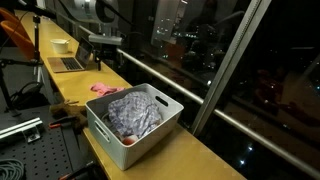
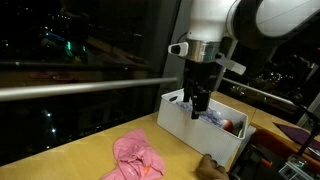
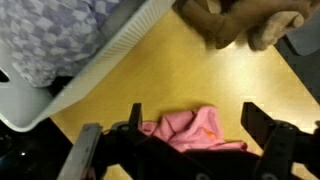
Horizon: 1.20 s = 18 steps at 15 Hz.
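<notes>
Fingers [image 3: 265, 130] of the end effector [image 3: 192, 118] sit closest to the lens in the wrist view, dark, one toward each lower corner. They are spread wide, with nothing held between them. The gap between them shows the pink cloth [image 3: 188, 128] directly below, crumpled on the yellow wooden surface [image 3: 150, 80].

Exterior views:
- The end effector [image 2: 198, 104] hangs from the white arm [image 2: 215, 25], pointing down, clear of the surface and touching nothing. It also shows in an exterior view here [image 1: 104, 55].
- The pink cloth [image 2: 137, 160] lies in a loose heap on the surface, outside the white bin [image 2: 185, 125] and near its end wall. In an exterior view the heap [image 1: 103, 90] sits just past the bin's far corner.
- The white bin [image 1: 160, 128] is rectangular and stands upright on the surface. A grey-and-white patterned cloth [image 1: 133, 113] is bunched inside and fills most of it. The same cloth [image 3: 50, 30] shows in the upper left of the wrist view.
- A brown soft-looking object [image 3: 240, 20] lies on the surface near the bin's corner and near the pink cloth. It is possibly a plush toy, but it is too blurred to confirm. It also shows in an exterior view [image 2: 210, 168].
- A laptop [image 1: 68, 63] and a pale cup [image 1: 60, 45] sit farther along the surface, well apart from the bin.
</notes>
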Motion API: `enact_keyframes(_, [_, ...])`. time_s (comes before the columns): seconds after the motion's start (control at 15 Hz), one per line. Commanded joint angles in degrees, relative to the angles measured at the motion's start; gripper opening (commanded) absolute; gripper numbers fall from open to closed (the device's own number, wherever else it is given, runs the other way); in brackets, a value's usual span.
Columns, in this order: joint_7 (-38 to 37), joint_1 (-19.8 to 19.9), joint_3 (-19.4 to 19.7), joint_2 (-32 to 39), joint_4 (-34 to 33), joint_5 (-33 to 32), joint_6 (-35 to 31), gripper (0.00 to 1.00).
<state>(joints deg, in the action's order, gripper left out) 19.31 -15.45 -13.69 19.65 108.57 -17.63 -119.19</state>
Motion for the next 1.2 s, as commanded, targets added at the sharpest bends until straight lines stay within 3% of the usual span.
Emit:
enact_keyframes(0.0, [-0.1,-3.4,-1.8,5.5,-6.4,0.1,6.9,1.00])
enact_keyframes(0.4, [0.6,-5.8,-1.7,12.7,-9.5,-0.2,15.1,1.00])
enact_keyframes(1.13, [3.1,-3.6,-1.0,22.2,-9.0,-0.2,14.2,1.00])
